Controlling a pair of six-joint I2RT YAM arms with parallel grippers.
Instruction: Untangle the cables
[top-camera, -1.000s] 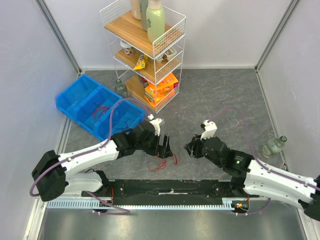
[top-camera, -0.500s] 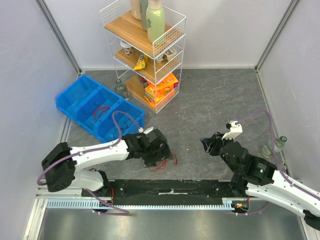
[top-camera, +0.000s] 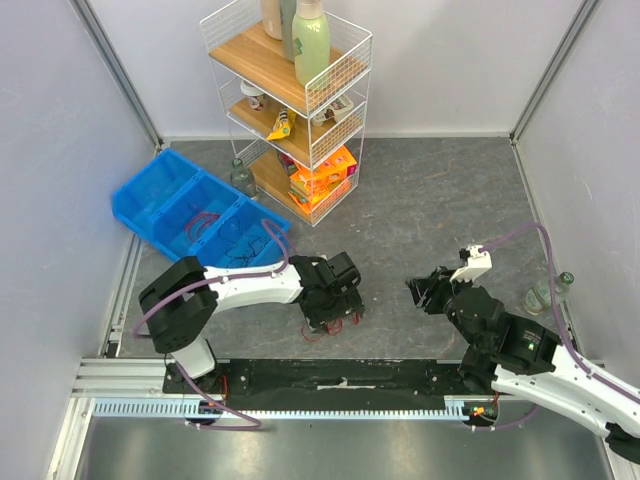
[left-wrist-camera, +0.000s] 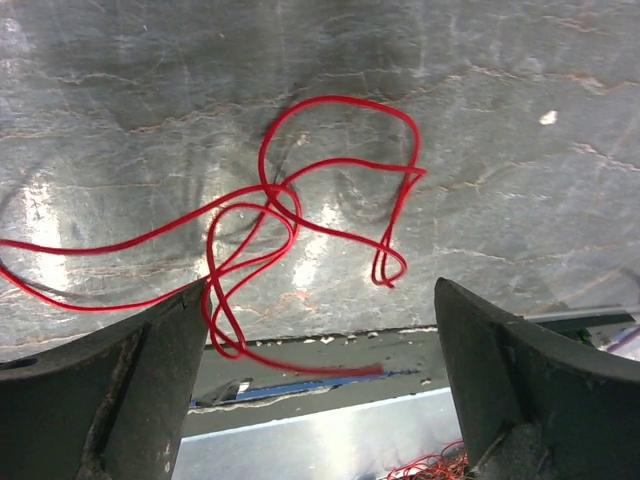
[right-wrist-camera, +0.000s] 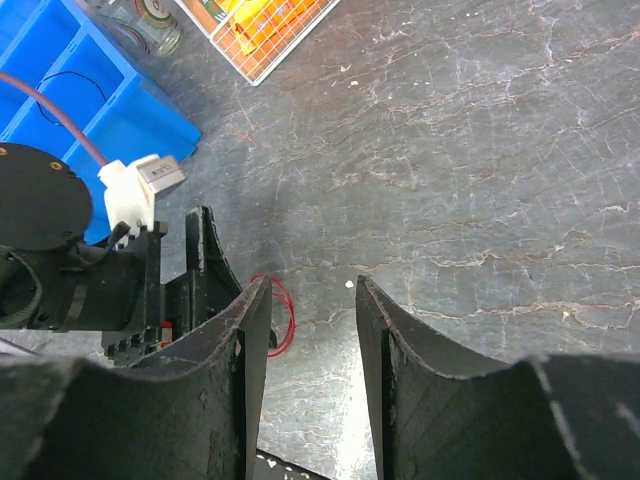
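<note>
A white wire rack (top-camera: 345, 72) with wooden shelves stands at the back, a pale green bottle (top-camera: 311, 42) on top and orange packets (top-camera: 325, 175) on the lowest shelf. A blue divided bin (top-camera: 150, 195) sits to its left, and a clear bottle (top-camera: 548, 292) is near the right wall.

The grey, marbled tabletop (top-camera: 430, 200) is carrying a thin red wire (left-wrist-camera: 272, 187), lying in loose loops near its near edge. A blue plastic divided bin (top-camera: 140, 195) is sitting by the left edge, a white wire shelf rack (top-camera: 340, 80) is standing towards the far edge, and a clear bottle (top-camera: 545, 293) is resting at the right edge.
</note>
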